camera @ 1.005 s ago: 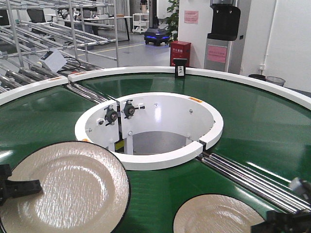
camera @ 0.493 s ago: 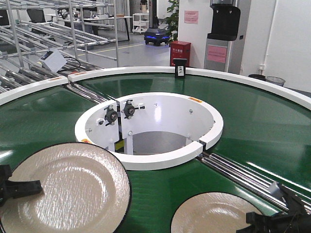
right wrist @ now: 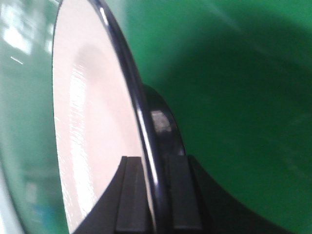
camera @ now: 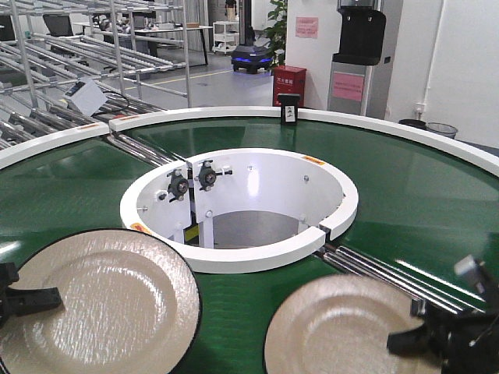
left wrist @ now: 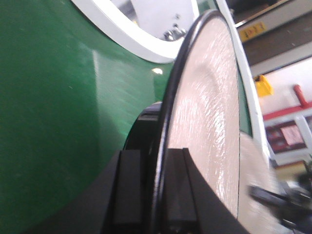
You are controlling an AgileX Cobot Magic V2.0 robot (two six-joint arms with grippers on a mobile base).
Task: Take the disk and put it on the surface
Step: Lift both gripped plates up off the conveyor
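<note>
Two beige disks with black rims are held above the green ring conveyor. The larger left disk has its rim between the fingers of my left gripper, which is shut on its left edge. My right gripper is shut on the rim of the right disk, clamping its right edge. The dark reflective tabletop with the taped rectangle is out of view.
A white inner hub ring with a hole and bearings sits in the middle of the belt. Metal rollers cross the belt at right and back left. A small black stand sits on the far white outer rim. Racks stand beyond.
The right gripper has lifted the right disk up and to the left, so it looks larger. The left disk has shifted slightly left in the left gripper.
</note>
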